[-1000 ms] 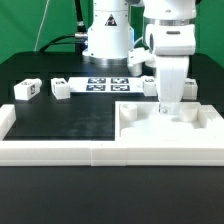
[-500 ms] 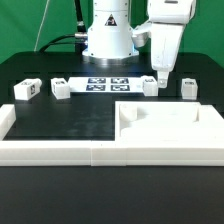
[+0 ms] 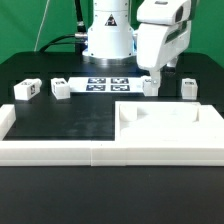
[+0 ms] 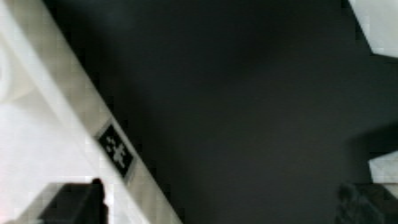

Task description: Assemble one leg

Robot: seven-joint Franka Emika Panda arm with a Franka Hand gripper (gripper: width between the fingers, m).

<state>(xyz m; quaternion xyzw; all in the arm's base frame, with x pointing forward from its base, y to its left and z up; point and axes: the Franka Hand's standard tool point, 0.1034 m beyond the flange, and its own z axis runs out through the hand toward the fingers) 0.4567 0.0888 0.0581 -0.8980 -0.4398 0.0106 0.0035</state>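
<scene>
Four small white legs with tags lie in a row at the back of the table: two at the exterior view's left [image 3: 25, 89] [image 3: 62, 88], one right of the marker board [image 3: 150, 85] and one at the far right [image 3: 188, 88]. My gripper [image 3: 157, 71] hangs just above and in front of the third leg, not touching it. In the wrist view the gripper [image 4: 222, 205] is open and empty, its dark fingers [image 4: 71, 203] wide apart over the black mat. A white strip with a tag [image 4: 114, 150] runs beside one finger; I cannot tell what it is.
The large white square panel [image 3: 170, 128] lies at the front right. A low white wall [image 3: 60, 152] runs along the front and up the left side. The marker board [image 3: 105, 83] lies in front of the arm's base [image 3: 108, 35].
My gripper has lifted off the panel at the front right, moved back, and turned. It is empty throughout. The legs have not moved.
</scene>
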